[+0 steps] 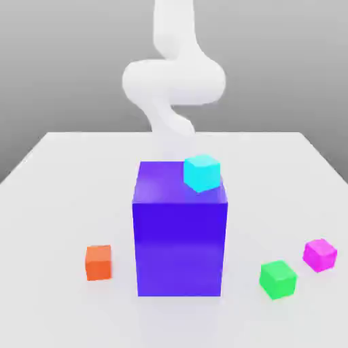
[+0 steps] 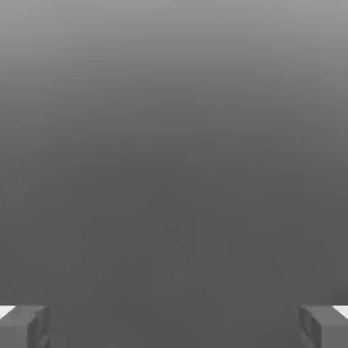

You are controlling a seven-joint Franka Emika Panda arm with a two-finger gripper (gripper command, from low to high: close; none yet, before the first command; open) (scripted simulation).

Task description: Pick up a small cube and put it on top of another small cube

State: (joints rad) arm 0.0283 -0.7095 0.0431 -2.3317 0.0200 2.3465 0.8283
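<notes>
Pincer [image 2: 175,327]: jaws are standing wide apart, nothing is sitting between them; no grip is showing.
Cyan cube [image 1: 202,172]: is resting on top of the box [image 1: 179,246], close to its edge on the exterior view's right. Risk: a nudge from a badly aligned finger is sending it over that edge.
Orange cube [image 1: 98,263]: is lying on the worktop [image 1: 54,204], apart from the box, at the exterior view's left. Likely the simplest pick, judging by the room around it.
Green cube [image 1: 278,279]: is lying at the exterior view's right, turned askew. Risk: a squeeze across its corners is twisting it or letting it slip.
Magenta cube [image 1: 320,255]: is lying near green, also turned. Risk: a finger descending for one is knocking the other.
Task pair: the sentence is naming neither cube; all four small ones are fitting the description. Risk: a wrong choice is spoiling the run.
Arm [image 1: 174,81]: is hanging on the far side of the box. Risk: a low, direct path towards the near cubes is clipping the box and shaking cyan loose; lifting first is seeming safer.
Stack: no small cube is sitting on another. Risk: an off-centre or early release is tipping the upper cube.
</notes>
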